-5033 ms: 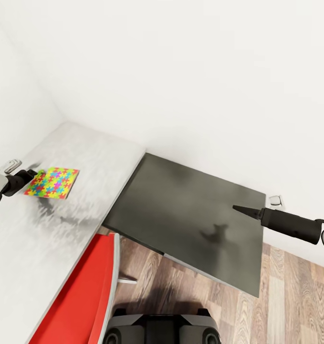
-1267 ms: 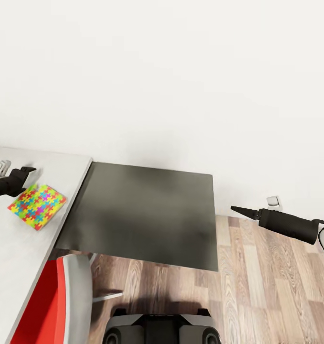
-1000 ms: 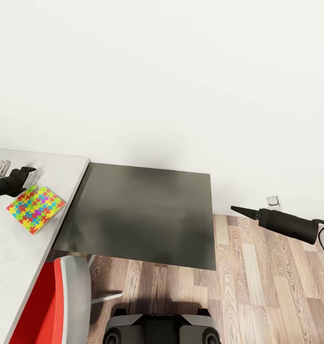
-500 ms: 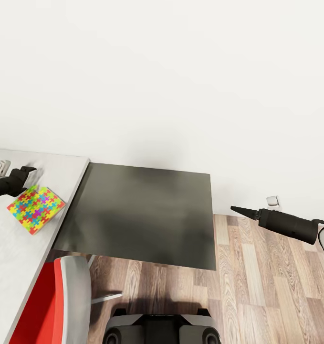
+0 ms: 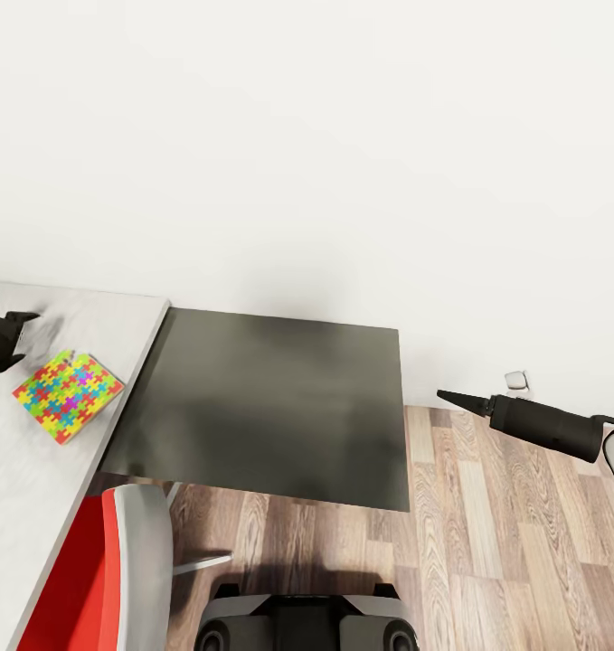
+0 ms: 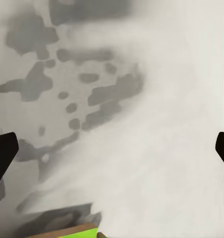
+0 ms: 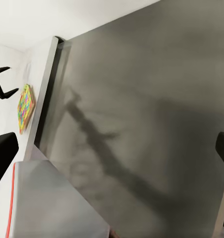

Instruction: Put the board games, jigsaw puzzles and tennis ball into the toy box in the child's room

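The jigsaw puzzle [image 5: 68,396] lies near the pale worktop [image 5: 35,488] edge; left gripper [image 5: 1,341], jaws spread, hovers at its 11 o'clock; right gripper [image 5: 458,399] jaws spread

- Pale grey table [image 5: 35,470] section at lower left, joined to a dark grey section [image 5: 270,407] at centre; white wall [image 5: 343,136] behind both.
- Jigsaw puzzle [image 5: 68,395], flat on the pale grey top near its edge with the dark section.
- Left gripper [image 5: 8,339] above the pale top, just beside the puzzle's far corner, apart from it; jaw state unclear.
- Right gripper [image 5: 447,396] over the wood-plank floor [image 5: 487,561], beyond the dark section's right edge, fingers spread wide apart.
- Red chair [image 5: 99,579] at the lower left, under the table edge.
- Small white part of the right arm, seen against the wall.
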Motion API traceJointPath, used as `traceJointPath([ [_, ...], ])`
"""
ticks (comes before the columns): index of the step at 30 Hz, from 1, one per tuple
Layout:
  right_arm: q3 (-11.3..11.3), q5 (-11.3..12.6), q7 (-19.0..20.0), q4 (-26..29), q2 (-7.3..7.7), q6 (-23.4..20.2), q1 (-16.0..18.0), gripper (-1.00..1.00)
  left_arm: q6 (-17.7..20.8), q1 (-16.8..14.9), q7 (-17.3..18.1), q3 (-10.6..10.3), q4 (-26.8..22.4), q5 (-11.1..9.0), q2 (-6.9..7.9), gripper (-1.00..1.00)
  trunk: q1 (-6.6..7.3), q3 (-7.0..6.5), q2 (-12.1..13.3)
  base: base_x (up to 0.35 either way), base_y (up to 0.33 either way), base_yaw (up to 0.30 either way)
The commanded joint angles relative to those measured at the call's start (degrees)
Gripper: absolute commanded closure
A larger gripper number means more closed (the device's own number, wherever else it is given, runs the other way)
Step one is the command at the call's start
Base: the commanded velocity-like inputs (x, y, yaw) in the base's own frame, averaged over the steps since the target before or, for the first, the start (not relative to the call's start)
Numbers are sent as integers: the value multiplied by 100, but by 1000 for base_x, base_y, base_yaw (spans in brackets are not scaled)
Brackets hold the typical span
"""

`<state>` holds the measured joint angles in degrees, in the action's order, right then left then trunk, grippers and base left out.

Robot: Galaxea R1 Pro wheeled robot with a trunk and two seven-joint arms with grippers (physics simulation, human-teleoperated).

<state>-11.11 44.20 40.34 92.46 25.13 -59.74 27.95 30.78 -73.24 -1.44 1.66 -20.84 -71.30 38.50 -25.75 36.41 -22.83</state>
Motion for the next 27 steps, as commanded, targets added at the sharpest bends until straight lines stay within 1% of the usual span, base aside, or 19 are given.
traceJointPath([
  [1,-6,-25,35,1,0,-26,4,-100,57,1,-15,17,-52,-62,23,-100,-3,7,-9,0,0,0],
  [10,-1,-25,35,1,0,-26,4,-100,225,136,-15,21,-349,-171,126,-100,-3,7,-9,0,0,0],
  [12,-1,-25,38,1,0,-26,4,-100,287,206,-19,23,-498,-191,175,-100,-3,7,-9,0,0,0],
  [13,-1,-25,38,1,0,-26,4,-100,287,206,-19,23,-498,-191,175,-100,-3,7,-9,0,0,0],
  [15,0,-25,37,1,0,-26,4,-100,349,269,-24,22,-624,-207,237,-100,-3,7,-9,0,0,0],
  [16,0,-25,37,1,0,-26,4,-100,349,269,-24,22,-624,-207,237,-100,-3,7,-9,0,0,0],
  [18,1,-25,36,1,0,-26,6,-100,447,332,-25,21,-711,-221,301,-100,-3,7,-9,0,0,0],
  [19,1,-25,36,1,0,-26,6,-100,447,332,-25,21,-711,-221,301,-100,-3,7,-9,0,0,0],
  [21,2,-25,36,1,0,-26,5,-100,625,381,-27,20,-776,-229,341,-100,-3,7,-9,0,0,0],
  [22,2,-25,36,1,0,-26,5,-100,625,381,-27,20,-776,-229,341,-100,-3,7,-9,0,0,0],
  [23,2,-25,36,1,0,-26,4,-100,754,400,-28,20,-807,-230,357,-100,-3,7,-9,0,0,0],
  [24,2,-25,36,1,0,-26,4,-100,754,400,-28,20,-807,-230,357,-100,-3,7,-9,0,0,0],
  [26,3,-25,36,1,0,-26,3,-100,1057,433,-30,19,-863,-232,380,-100,-3,7,-9,0,0,0],
  [27,3,-25,36,1,0,-26,3,-100,1057,433,-30,19,-863,-232,380,-100,-3,7,-9,0,0,0],
])
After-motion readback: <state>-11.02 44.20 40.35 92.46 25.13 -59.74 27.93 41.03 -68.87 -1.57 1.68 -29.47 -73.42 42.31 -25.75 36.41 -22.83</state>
